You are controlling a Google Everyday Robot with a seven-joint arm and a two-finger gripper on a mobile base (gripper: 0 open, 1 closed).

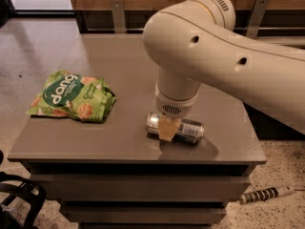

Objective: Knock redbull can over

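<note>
The redbull can (pixel 187 129) lies on its side near the front edge of the grey table (pixel 95 142), its silver end pointing left. My gripper (pixel 167 128) hangs from the thick cream arm (pixel 200 46) and sits directly over the can's left half, its fingers around it.
A green snack bag (pixel 71 96) lies on the left part of the table. The arm covers the table's back right, so the water bottle is hidden. A cable end (pixel 267 193) lies on the floor at the right. A black object (pixel 19 194) is at the lower left.
</note>
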